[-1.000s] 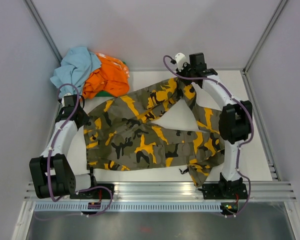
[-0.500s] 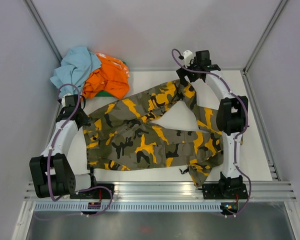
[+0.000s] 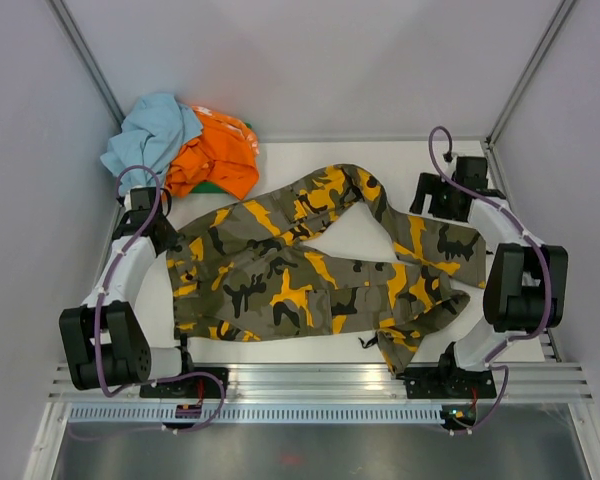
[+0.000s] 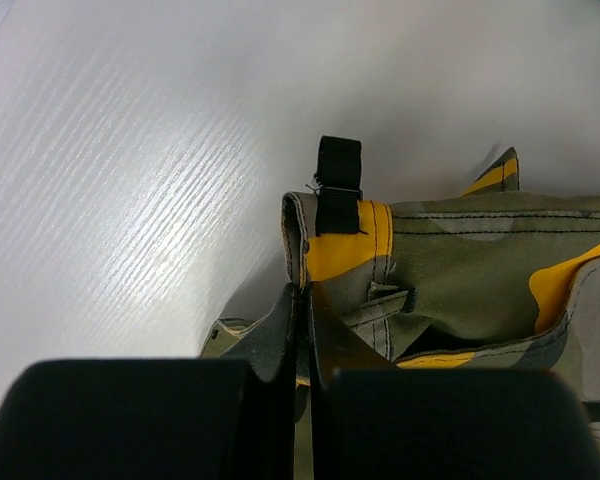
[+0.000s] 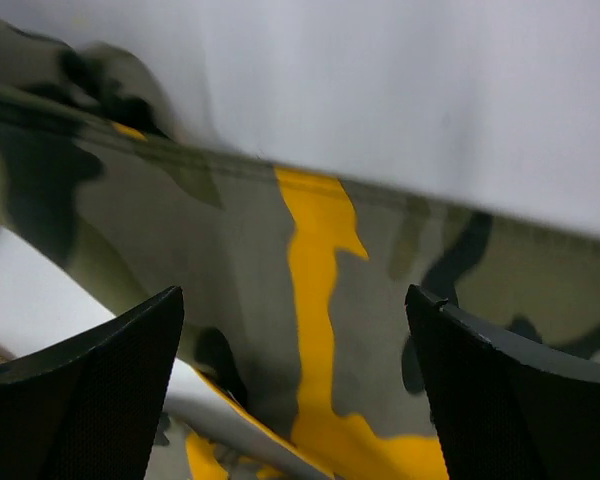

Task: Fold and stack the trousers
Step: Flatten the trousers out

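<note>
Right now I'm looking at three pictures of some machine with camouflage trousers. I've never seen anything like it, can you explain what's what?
These are two robot arms bolted at the near edge of a white table. The wide picture looks down from above. The other two come from small cameras on each arm's wrist, so the dark shapes at the bottom of those are the arm's own fingers. Camouflage trousers lie spread on the table, with a blue cloth and an orange cloth heaped in the far left corner. The left gripper is shut, pinching the trousers at the waistband. The right gripper is open above a trouser leg, holding nothing.
</note>
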